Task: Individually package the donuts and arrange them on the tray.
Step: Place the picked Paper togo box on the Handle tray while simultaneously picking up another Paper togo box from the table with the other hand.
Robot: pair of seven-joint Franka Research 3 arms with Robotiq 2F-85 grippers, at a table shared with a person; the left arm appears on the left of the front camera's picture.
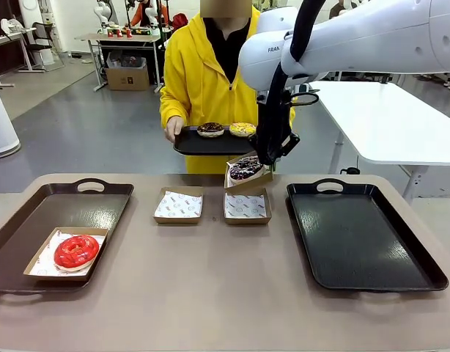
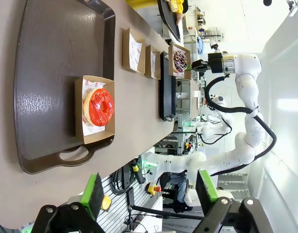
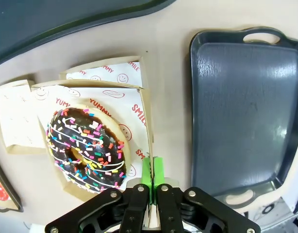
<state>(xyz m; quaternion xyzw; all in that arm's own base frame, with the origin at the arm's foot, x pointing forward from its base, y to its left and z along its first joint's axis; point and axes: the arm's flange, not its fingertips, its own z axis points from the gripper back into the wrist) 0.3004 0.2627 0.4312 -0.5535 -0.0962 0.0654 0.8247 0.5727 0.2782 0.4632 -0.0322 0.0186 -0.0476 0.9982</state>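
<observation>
The right gripper (image 3: 152,167) pinches the wall of a paper-lined cardboard box (image 3: 145,121) holding the dark sprinkled donut (image 3: 98,158), raised above the tan counter (image 1: 210,279). The left gripper (image 2: 149,187) hangs spread. The glossy red donut (image 1: 64,255) sits boxed on the brown tray (image 1: 34,213).

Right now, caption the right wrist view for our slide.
Right gripper shut on the box wall, sprinkled donut inside, black tray alongside.

Front camera faces far across the table (image 1: 210,293); left wrist looks rightward along it, right wrist closely downward; all share the sprinkled donut (image 1: 245,169).
</observation>
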